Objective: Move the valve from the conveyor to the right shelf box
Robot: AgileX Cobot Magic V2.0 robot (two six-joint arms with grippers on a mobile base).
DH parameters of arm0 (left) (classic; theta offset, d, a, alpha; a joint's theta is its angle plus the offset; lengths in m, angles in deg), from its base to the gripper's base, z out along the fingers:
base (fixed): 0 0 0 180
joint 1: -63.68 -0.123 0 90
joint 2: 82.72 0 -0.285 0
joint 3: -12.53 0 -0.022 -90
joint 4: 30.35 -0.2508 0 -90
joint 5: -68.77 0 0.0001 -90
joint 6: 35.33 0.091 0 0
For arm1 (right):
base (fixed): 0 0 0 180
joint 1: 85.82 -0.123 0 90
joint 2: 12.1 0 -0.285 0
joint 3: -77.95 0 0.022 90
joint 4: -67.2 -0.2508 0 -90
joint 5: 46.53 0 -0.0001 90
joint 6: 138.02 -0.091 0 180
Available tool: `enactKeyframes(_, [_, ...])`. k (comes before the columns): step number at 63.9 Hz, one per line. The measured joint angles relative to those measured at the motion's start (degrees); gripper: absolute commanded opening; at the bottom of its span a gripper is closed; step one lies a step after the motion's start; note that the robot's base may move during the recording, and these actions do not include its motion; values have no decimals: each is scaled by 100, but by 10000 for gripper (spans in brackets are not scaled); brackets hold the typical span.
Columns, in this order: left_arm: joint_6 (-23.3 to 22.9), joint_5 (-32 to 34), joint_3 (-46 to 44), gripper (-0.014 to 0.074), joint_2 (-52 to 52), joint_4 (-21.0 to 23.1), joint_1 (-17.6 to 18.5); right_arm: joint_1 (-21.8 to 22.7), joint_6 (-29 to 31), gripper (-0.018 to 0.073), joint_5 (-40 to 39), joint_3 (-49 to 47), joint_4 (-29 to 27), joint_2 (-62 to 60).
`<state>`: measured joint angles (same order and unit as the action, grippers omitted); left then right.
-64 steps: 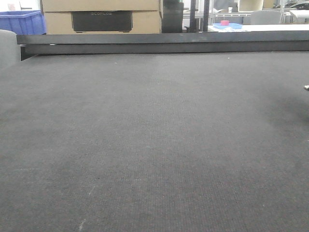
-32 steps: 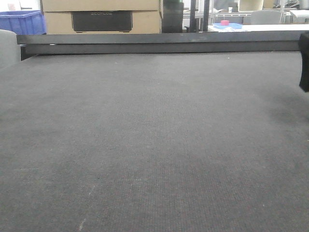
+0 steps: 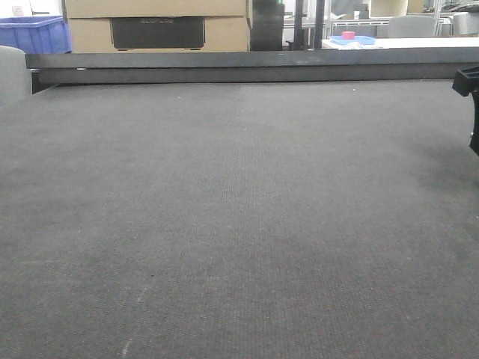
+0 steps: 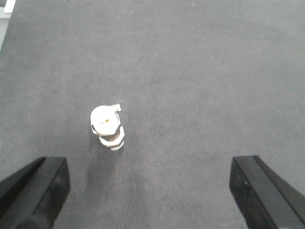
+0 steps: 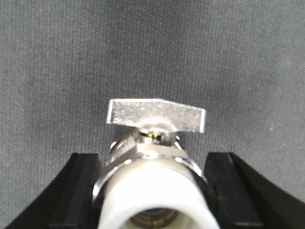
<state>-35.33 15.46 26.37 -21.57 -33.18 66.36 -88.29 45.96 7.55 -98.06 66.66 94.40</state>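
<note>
The conveyor (image 3: 239, 209) is a wide dark grey woven belt with a black rail (image 3: 247, 67) along its far edge. In the right wrist view my right gripper (image 5: 152, 160) is shut on a valve (image 5: 155, 143), a silver metal body with a white end and a flat silver handle, seen over the belt. In the left wrist view a second valve (image 4: 107, 126), white and silver, stands on the belt ahead and left of my left gripper (image 4: 147, 167), which is wide open and empty. A black part of the right arm (image 3: 470, 90) shows at the right edge. The right shelf box is out of view.
Behind the rail stand cardboard boxes (image 3: 157, 22), a blue crate (image 3: 34, 34) at the far left and a white table (image 3: 404, 43) with a pink item at the back right. A grey rounded object (image 3: 9, 75) is at the belt's left edge.
At the front view's right edge, a small tip two seconds ago became a larger black part of the right arm, which has since lowered slightly. The belt itself looks the same.
</note>
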Motion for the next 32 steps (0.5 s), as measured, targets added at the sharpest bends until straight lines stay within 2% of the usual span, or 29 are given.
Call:
enactKeyframes(19, [0,-1049,-803,580,772,11,-66,0,0,-157,46,20,-142,-880])
enactKeyframes(23, [0,-1231,-1060,580,1060,23,-211,0,12,-157,35,61,-238,-1175])
enactKeyframes(32, [407,-1581,-1509,580,1792,132,-685,0,12,-157,-9,368,-334,-1890])
